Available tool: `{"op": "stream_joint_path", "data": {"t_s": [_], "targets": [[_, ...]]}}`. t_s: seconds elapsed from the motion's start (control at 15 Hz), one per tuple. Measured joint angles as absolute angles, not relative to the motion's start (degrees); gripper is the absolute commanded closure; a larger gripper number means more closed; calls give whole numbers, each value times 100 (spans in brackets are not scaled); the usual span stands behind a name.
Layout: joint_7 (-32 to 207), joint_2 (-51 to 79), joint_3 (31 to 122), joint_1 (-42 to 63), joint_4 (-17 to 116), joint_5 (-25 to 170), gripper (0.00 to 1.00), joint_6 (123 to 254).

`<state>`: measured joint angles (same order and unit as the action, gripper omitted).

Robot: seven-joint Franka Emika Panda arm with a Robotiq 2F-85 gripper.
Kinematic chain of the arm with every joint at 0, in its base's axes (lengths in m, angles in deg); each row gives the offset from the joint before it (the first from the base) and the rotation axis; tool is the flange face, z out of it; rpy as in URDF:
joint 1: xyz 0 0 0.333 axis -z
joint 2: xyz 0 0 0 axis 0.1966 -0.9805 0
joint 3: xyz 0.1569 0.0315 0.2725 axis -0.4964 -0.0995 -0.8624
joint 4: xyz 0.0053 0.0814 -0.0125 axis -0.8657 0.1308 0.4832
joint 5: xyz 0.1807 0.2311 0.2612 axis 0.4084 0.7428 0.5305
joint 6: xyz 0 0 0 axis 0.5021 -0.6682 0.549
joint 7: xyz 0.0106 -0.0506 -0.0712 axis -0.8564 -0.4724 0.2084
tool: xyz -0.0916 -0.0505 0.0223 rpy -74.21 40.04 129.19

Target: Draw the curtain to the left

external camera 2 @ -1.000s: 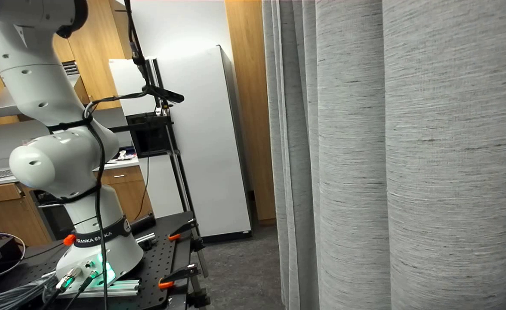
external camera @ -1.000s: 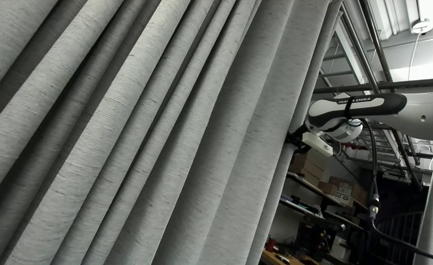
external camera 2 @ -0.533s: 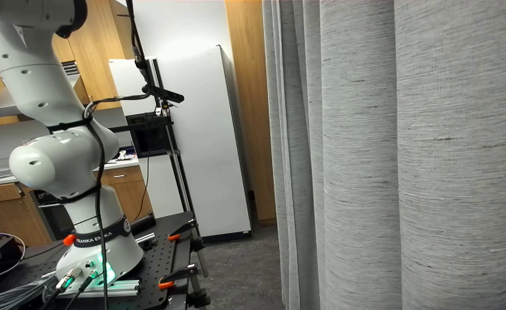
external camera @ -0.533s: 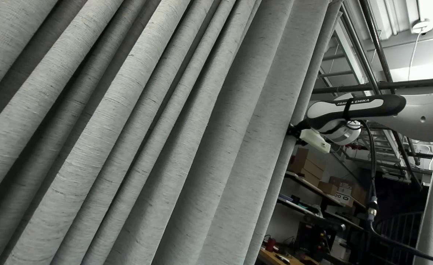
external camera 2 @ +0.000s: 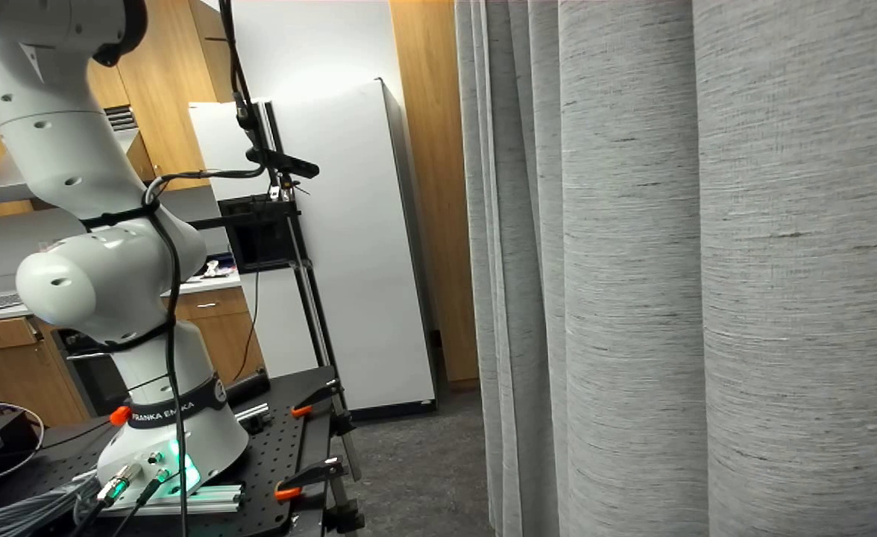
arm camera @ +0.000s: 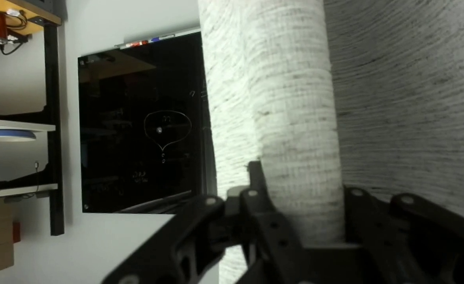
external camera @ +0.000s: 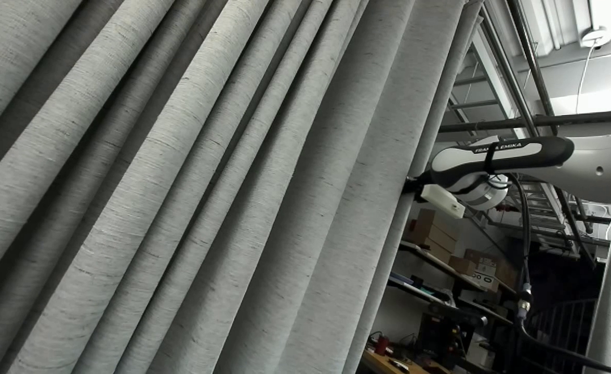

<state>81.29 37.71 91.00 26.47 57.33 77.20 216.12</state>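
Light-grey pleated curtain (external camera: pixel 222 182) is hanging left of Robotiq gripper (external camera: pixel 407 186) in an exterior view. In wrist view, rounded fold (arm camera: pixel 295 118) is lying between jaws; these are standing apart, no firm pinch showing. Judged step: securing fold. Advisable: seating it deeper, closing fully, then drawing left at even pace. Left of jaws, black writing board (arm camera: pixel 137 130) is hanging well apart, open air seemingly intervening; next, free edge (arm camera: pixel 215 102) is hanging just beside nearer jaw; right of jaws, shaded fabric (arm camera: pixel 405 98) is crowding close, leaving little room.
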Motion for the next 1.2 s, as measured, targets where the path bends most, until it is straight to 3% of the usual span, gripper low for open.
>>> {"op": "stream_joint_path", "data": {"t_s": [0.13, 1.2], "targets": [[8129, 3819, 9075, 2633, 5814, 7720, 100, 21613], [8135, 5506, 7707, 1471, 7289, 7720, 100, 21604]]}}
